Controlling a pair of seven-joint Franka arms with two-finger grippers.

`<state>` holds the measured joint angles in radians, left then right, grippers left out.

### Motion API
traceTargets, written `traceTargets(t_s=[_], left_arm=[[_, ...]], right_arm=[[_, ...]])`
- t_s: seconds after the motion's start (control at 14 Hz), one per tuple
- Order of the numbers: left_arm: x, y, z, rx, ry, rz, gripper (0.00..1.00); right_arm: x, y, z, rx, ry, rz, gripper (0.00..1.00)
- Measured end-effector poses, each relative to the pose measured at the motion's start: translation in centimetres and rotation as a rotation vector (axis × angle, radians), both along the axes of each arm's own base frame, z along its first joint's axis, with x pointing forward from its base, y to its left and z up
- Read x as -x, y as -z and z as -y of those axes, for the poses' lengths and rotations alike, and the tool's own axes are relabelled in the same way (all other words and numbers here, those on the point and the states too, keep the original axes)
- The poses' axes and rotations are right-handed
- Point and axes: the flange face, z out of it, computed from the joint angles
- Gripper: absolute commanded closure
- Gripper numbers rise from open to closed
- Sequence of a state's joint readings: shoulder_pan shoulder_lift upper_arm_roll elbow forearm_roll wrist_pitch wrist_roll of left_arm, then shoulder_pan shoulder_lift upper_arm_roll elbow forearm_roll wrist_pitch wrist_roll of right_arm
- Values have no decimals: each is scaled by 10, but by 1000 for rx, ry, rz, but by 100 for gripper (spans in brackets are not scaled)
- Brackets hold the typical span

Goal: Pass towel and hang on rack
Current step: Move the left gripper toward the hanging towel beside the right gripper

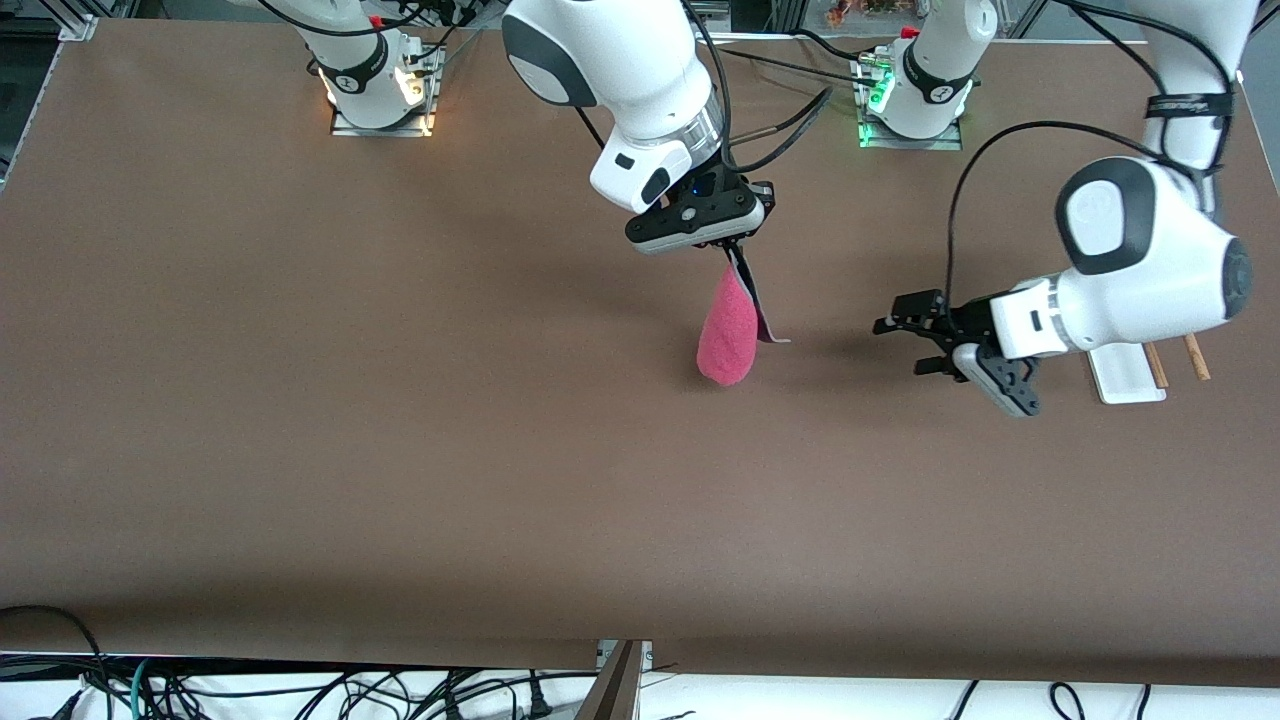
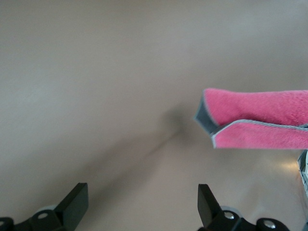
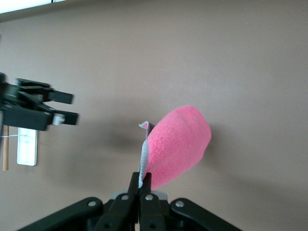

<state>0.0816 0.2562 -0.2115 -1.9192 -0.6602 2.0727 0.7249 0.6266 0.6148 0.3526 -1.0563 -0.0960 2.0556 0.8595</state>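
Over the middle of the table [image 1: 300, 400], the right gripper [image 1: 733, 247] hangs with its fingers pinched tight on one edge of the towel [image 1: 728, 335]. Held by that top edge alone, the cloth drops clear of the tabletop, its long axis running roughly straight down from the jaws, the free end lowest and pointing at the table. Gravity has folded it on itself, so the pink-red face bulges outward while the dark grey side and pale edging show only as a thin strip along one margin. Gripping so high seems deliberate: it leaves most of the towel's length free for a second gripper to take.

That second one, the left gripper [image 1: 925, 335], is moving through the air at the left arm's end of the table, turned sideways with its fingers spread wide and nothing between them. It faces the hanging towel but is still apart from it; in the left wrist view the cloth's lower end lies off to one side of the open jaws, not yet between them.

On the table under the left arm's wrist sits the rack [image 1: 1135, 372], mostly hidden; only a corner of its white base and two wooden rod ends show, so I cannot say for sure how it is oriented.
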Motion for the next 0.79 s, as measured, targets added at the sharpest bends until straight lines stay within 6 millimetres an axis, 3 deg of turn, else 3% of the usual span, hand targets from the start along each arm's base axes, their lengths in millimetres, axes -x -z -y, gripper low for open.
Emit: traceTargets(t_s=[0.43, 0.57, 0.79], left_arm=[[24, 24, 103, 20, 185, 261, 0], [29, 30, 122, 23, 221, 284, 0], [31, 35, 129, 27, 242, 287, 0]], right_arm=[[-1, -1, 0, -3, 2, 3, 100], [-1, -1, 1, -4, 3, 4, 100], [-2, -2, 1, -5, 5, 6, 100]])
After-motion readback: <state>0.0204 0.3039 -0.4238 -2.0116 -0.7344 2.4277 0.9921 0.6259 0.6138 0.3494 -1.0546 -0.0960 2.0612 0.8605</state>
